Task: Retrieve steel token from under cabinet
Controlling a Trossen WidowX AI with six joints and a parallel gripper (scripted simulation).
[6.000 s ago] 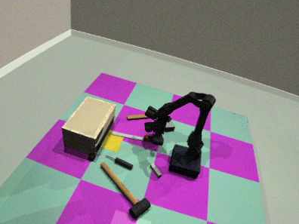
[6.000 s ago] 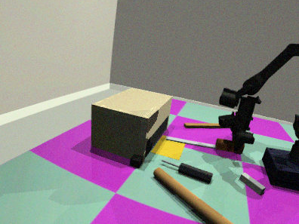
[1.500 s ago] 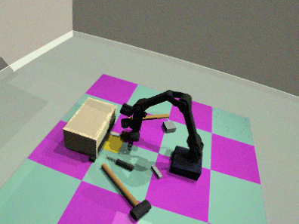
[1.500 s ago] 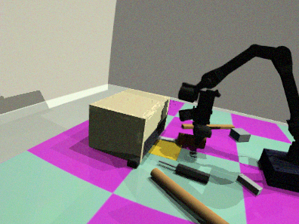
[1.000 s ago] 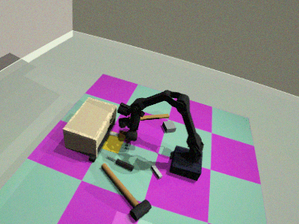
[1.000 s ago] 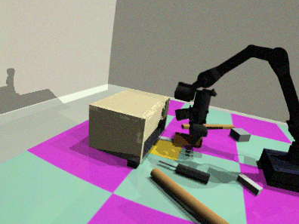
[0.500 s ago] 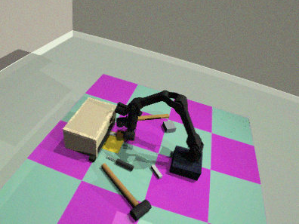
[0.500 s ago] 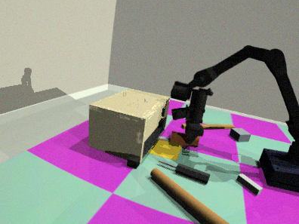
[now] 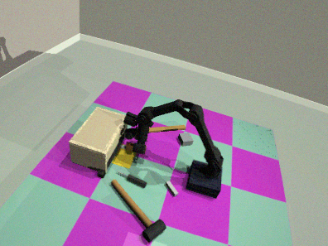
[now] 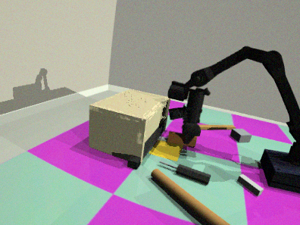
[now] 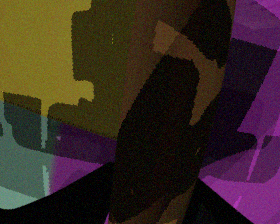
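Observation:
The cream cabinet (image 9: 88,154) (image 10: 115,129) stands at the left, its vented front facing the arm. The yellow marked area (image 9: 123,158) (image 10: 167,151) (image 11: 35,45) lies in front of it. My gripper (image 9: 137,149) (image 10: 187,139) (image 11: 150,177) points down beside the area's far right edge, close to the cabinet front, shut on a brown-handled tool. The brown handle (image 10: 175,138) (image 11: 135,50) is low over the table and runs up the wrist view; its far end is hidden. I cannot make out the steel token in any view.
A black-handled screwdriver (image 9: 137,180) (image 10: 193,174) and a hammer (image 9: 132,204) (image 10: 185,197) lie on the near side. Another wooden handle (image 9: 170,128) (image 10: 219,127) and a grey block (image 9: 185,139) (image 10: 241,135) lie behind the gripper. A small white block (image 9: 171,188) (image 10: 250,184) lies near the arm's base.

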